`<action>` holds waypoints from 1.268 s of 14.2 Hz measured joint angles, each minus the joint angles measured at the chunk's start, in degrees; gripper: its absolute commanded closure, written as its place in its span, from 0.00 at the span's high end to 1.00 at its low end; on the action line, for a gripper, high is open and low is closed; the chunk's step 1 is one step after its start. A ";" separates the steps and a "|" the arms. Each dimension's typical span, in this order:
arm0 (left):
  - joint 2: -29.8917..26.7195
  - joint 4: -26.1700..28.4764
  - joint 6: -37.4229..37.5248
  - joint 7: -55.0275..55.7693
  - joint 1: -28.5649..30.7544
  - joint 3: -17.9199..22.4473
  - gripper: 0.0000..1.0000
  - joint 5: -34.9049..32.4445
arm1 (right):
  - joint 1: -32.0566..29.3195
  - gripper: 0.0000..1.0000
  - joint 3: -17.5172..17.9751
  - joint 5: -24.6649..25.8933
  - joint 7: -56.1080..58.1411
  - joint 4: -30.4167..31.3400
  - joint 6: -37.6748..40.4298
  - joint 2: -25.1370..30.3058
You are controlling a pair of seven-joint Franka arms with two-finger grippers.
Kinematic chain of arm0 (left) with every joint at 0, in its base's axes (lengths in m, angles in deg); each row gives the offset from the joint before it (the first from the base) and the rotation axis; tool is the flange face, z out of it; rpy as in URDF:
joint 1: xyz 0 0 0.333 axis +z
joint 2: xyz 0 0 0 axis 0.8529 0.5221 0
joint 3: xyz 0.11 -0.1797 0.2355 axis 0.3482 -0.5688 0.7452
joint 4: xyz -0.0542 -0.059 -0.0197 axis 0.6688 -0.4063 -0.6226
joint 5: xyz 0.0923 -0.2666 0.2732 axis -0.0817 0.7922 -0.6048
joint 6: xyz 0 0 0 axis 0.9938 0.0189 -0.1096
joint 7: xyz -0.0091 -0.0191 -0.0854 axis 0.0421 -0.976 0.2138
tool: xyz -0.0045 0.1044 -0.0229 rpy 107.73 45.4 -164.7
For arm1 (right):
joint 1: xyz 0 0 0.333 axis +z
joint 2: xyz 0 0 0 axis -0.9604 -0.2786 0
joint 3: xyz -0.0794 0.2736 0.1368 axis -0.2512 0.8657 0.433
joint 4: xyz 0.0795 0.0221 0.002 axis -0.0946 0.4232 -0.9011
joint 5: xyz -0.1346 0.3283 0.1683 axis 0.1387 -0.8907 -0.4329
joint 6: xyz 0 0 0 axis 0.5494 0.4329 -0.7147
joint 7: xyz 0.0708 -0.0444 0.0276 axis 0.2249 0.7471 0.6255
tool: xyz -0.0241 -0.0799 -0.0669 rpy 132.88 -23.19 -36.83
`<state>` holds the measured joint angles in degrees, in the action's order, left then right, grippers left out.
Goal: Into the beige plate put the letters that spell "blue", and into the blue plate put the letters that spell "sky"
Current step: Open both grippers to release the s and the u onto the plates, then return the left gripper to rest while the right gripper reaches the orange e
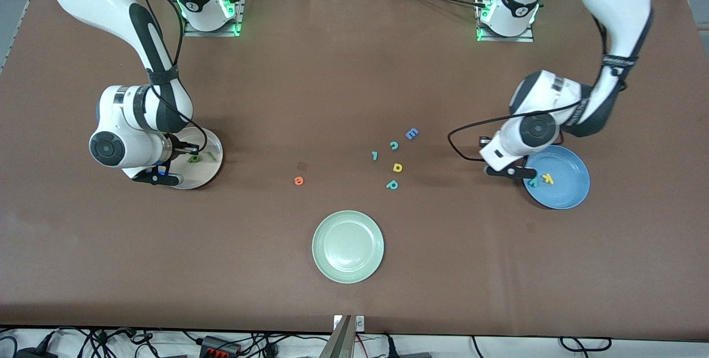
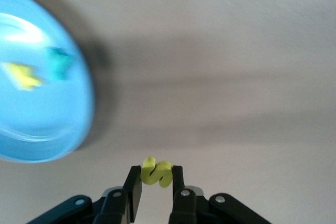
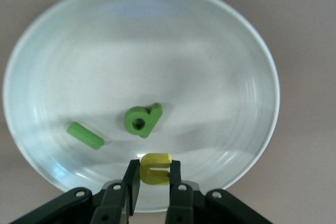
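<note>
My left gripper (image 2: pixel 156 174) is shut on the yellow s (image 2: pixel 156 171), over bare table just beside the blue plate (image 2: pixel 47 124). In that plate lie the yellow k (image 2: pixel 21 75) and the teal y (image 2: pixel 59 62). My right gripper (image 3: pixel 155 170) is shut on the yellow u (image 3: pixel 156 167), low over the rim of the beige plate (image 3: pixel 220 51). The green b (image 3: pixel 143 119) and the thin green l (image 3: pixel 85 135) rest inside it. The orange e (image 1: pixel 298 180) lies on the table between the beige plate (image 1: pixel 213 167) and the loose letters.
A pale green plate (image 1: pixel 348 246) sits near the front camera at mid-table. Loose letters lie in a cluster: a blue m (image 1: pixel 411 134), a teal c (image 1: pixel 394 146), a small teal piece (image 1: pixel 375 155), a yellow letter (image 1: pixel 397 167) and a teal p (image 1: pixel 392 184).
</note>
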<state>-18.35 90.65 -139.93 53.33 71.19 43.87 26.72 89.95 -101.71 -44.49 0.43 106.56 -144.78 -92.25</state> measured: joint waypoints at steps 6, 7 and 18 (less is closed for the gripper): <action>3.01 -2.81 -0.61 -20.02 15.12 0.59 0.37 -0.04 | 0.25 1.00 0.51 -0.08 -0.50 -1.05 -0.02 1.20; 4.07 -2.81 -1.16 -20.54 15.51 0.58 0.90 -0.04 | 1.09 1.00 0.78 -0.17 -0.99 -2.03 0.01 1.61; 2.48 -8.30 4.60 -20.54 14.60 -1.02 1.00 -0.04 | 20.70 1.00 1.71 -0.20 -6.42 -16.78 -6.77 -7.40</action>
<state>-15.88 82.34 -135.33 32.79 85.80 42.85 26.69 110.65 -100.00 -44.69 -5.98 89.78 -151.55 -99.65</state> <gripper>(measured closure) 0.000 0.000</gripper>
